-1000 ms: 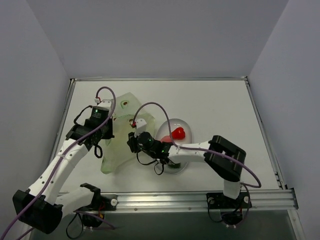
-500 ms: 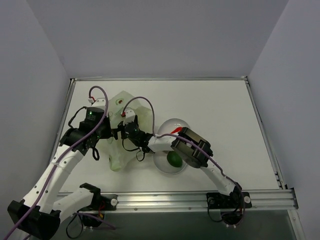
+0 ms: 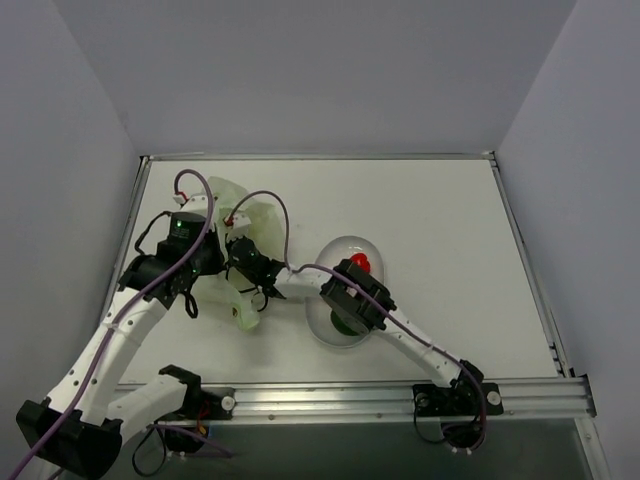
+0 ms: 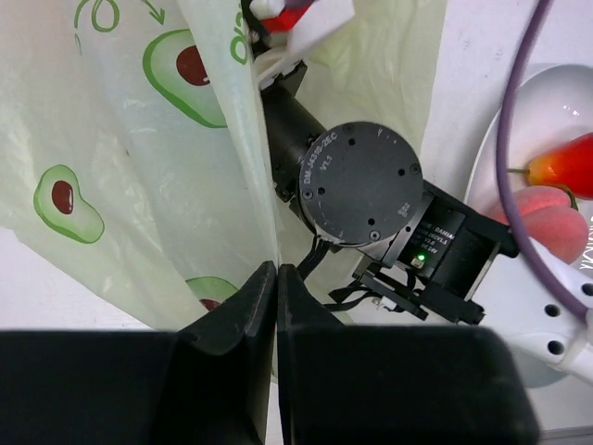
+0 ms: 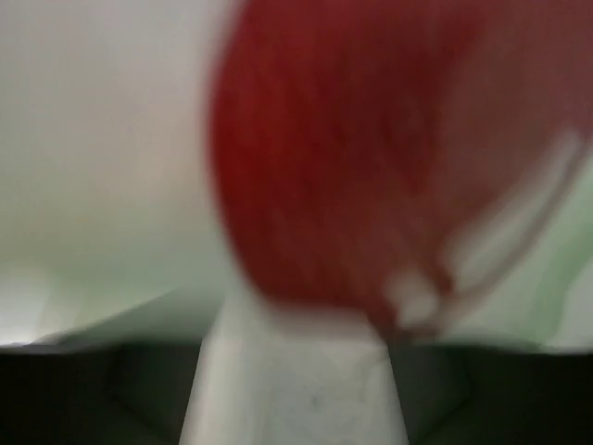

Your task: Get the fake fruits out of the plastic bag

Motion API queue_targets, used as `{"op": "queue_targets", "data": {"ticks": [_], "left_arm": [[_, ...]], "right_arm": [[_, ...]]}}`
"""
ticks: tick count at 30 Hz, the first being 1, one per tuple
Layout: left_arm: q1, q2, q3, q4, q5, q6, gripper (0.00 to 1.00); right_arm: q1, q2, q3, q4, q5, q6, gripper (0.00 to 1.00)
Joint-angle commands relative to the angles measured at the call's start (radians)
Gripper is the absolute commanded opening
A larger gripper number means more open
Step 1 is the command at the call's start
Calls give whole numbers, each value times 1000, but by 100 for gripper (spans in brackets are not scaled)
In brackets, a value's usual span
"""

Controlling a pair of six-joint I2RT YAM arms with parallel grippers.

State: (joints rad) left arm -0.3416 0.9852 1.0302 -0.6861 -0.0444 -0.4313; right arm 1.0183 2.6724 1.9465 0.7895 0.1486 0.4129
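- The plastic bag (image 4: 120, 120) is thin, floppy film, bunched up near the table's left edge. A pinch on a fold looks like the way to hold it, and the left gripper (image 4: 276, 278) is doing just that, clamped tight on a hanging edge.
- The red fruit (image 5: 343, 158) is still inside. It looks hard, light and glossy, so probably slippery. Best grabbed across its middle.
- The right gripper (image 3: 235, 262) is poked into the bag mouth, its arm stretched low toward the left edge. It's about half open. Can't tell whether it's moving.

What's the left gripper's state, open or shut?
Shut. In the left wrist view the left gripper has its fingers pressed together, with the edge of the plastic bag pinched between them.
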Motion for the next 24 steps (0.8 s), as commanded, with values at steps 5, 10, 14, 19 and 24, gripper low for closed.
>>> {"op": "queue_targets", "data": {"ticks": [5, 10, 14, 19, 24], "left_arm": [[27, -34, -24, 39, 3, -12, 2], [39, -54, -30, 42, 5, -14, 2], [49, -69, -32, 31, -12, -11, 2], [59, -103, -29, 2, -23, 0, 2], [65, -138, -28, -49, -34, 16, 2]], "right_arm": [[20, -102, -177, 235, 9, 63, 21], [23, -297, -437, 338, 58, 11, 21], [32, -489, -644, 344, 33, 0, 20], [74, -678, -898, 352, 39, -5, 18], [108, -824, -1049, 324, 98, -22, 17]]}}
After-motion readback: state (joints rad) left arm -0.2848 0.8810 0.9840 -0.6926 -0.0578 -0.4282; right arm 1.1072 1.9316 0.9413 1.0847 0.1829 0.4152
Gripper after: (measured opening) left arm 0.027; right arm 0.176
